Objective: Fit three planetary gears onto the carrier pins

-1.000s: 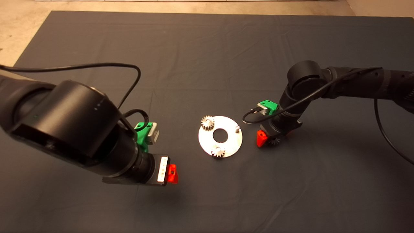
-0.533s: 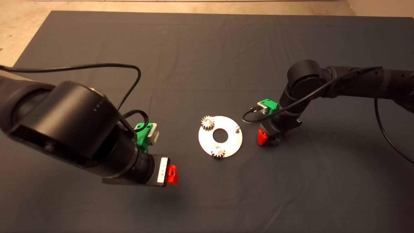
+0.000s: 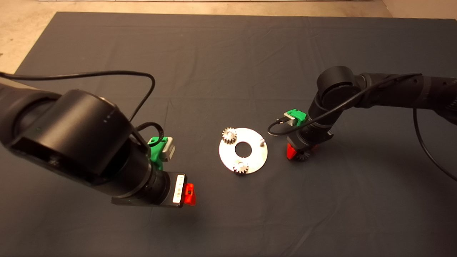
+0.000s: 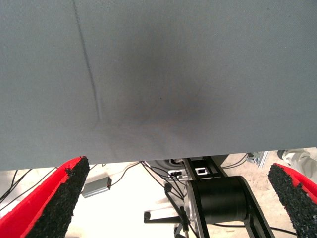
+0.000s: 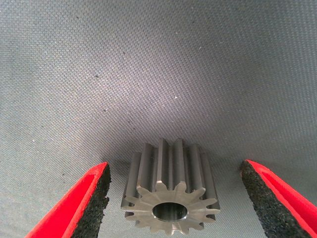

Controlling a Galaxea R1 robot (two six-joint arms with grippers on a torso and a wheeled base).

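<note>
Loose planetary gear [image 5: 171, 191] sits on the dark mat [image 3: 228, 57] just right of the disc [image 3: 257, 154], between the right gripper [image 5: 173, 198]'s spread fingers, pads clear of its teeth. Two gears [image 3: 229, 135] ride their pins; one carrier pin [image 3: 261, 142] stands bare. Left gripper [image 4: 173, 198] hovers spread near the mat's front edge, pale floor and cables beyond.

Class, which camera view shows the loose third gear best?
The right wrist view: the third gear lies flat on the mat between the open right gripper's fingers, teeth and centre hole clear. The head view shows only its edge under the gripper. The left wrist view misses it.
</note>
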